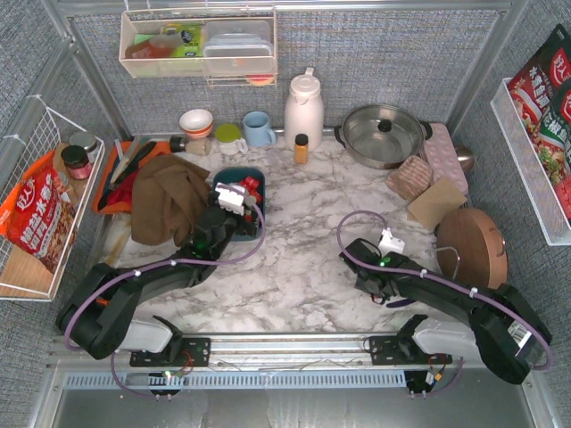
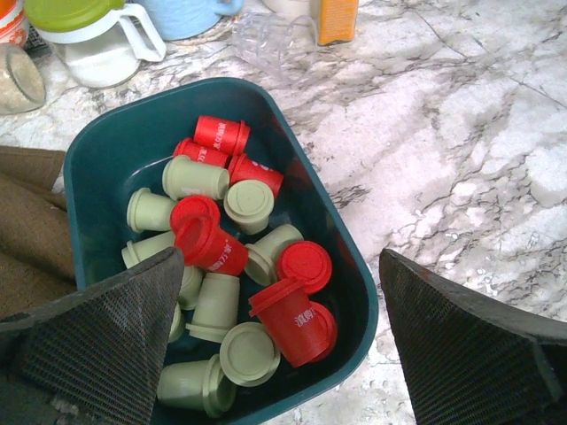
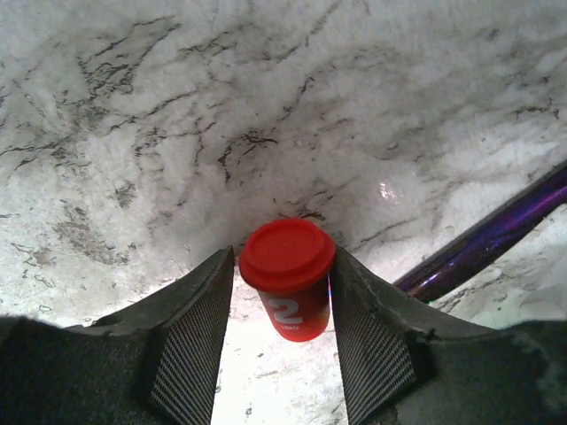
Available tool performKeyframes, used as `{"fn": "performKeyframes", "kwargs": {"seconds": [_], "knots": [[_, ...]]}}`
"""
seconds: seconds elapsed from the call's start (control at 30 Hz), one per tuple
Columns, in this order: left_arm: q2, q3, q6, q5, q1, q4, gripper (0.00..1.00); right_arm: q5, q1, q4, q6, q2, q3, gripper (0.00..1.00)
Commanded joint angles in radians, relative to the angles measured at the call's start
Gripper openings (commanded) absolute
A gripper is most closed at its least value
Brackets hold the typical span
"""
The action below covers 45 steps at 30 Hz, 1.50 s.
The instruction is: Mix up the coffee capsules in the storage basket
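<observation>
The left gripper [image 2: 282, 341] is held over the near end of the teal storage basket [image 2: 99, 168] with its jaws spread wide and nothing gripped. One finger is placed above the left side, the other outside the right rim, presumably in readiness to stir. The coffee capsules [image 2: 213, 246], red and mint green, are seen lying loose and partly interspersed in the basket. The right gripper [image 3: 285, 328] is closed on a single red capsule [image 3: 287, 266] over the marble table [image 3: 177, 106], well apart from the basket, presumably to be added to the mix.
</observation>
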Motion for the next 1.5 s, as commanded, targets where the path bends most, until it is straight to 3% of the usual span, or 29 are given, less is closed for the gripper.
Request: {"fn": "performKeyframes", "kwargs": {"seconds": [0.0, 0.17, 0.37, 0.53, 0.7, 0.9, 1.17, 1.47], "knots": [[-0.007, 0.007, 0.012, 0.049, 0.000, 0.054, 0.99, -0.066, 0.001, 0.075, -0.085, 0.009, -0.012, 0.50], [-0.007, 0.005, 0.018, 0.054, 0.000, 0.061, 0.99, -0.156, 0.000, 0.156, -0.202, -0.056, -0.030, 0.37], [-0.009, 0.005, 0.038, 0.099, 0.001, 0.073, 0.99, -0.160, -0.001, 0.159, -0.305, -0.169, -0.006, 0.35], [0.005, -0.015, 0.161, 0.362, -0.022, 0.178, 0.99, -0.216, -0.001, 0.176, -0.468, -0.222, 0.095, 0.35], [0.044, -0.092, 0.475, 0.566, -0.153, 0.372, 0.99, -0.343, -0.002, 0.278, -0.565, -0.240, 0.188, 0.35], [0.136, -0.076, 0.564, 0.721, -0.224, 0.491, 0.99, -0.446, -0.002, 0.469, -0.536, -0.267, 0.194, 0.35], [0.212, -0.046, 0.559, 0.762, -0.278, 0.651, 0.99, -0.548, 0.000, 0.681, -0.458, -0.306, 0.123, 0.35], [0.302, -0.057, 0.482, 0.754, -0.311, 0.914, 0.99, -0.622, -0.001, 0.806, -0.403, -0.297, 0.070, 0.35]]}}
